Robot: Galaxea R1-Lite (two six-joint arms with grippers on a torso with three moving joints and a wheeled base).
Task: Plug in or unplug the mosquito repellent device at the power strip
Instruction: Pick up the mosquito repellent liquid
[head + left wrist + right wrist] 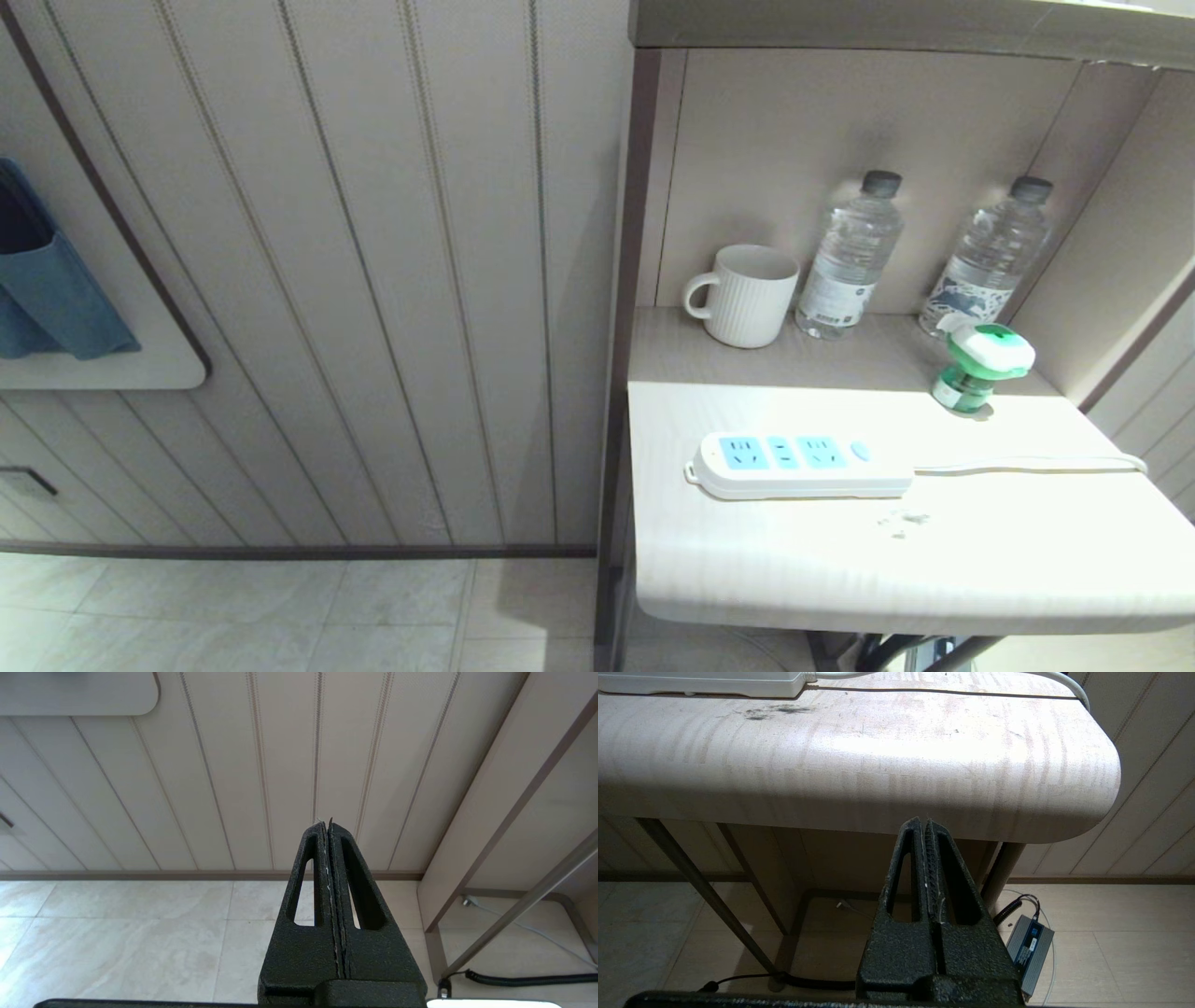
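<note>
Pale wood-grain laminate covers the small rounded table [822, 569] that fills the lower right of the head view. On it lies the long white power strip with three light-blue socket panels and a small blue button [801, 464], lengthwise across the table, all its sockets bare. Its white cord [1027, 463] runs off toward 3 o'clock and curls over the table's edge. The mosquito repellent device, a small unit with a white-and-green rounded head and a translucent green bottle [978, 368], stands free on the table at about 1 o'clock from the strip, well apart from it and leaning a little. Behind, at 12 o'clock from the strip, sits a white ribbed ceramic mug [745, 294] with its handle turned to 9 o'clock. Two clear plastic water bottles with dark caps stand against the back panel: one [850, 257] just beside the mug, the other [990, 259] directly behind the repellent device.

Neither arm shows in the head view. The black textured left gripper [325, 826] hangs over the tiled floor facing the panelled wall, fingers pressed together and holding nothing. The matching right gripper [922, 823] sits below the table's front edge, its fingers likewise pressed together and empty. Beyond it on the floor lies a grey power adapter [1029, 947].
</note>
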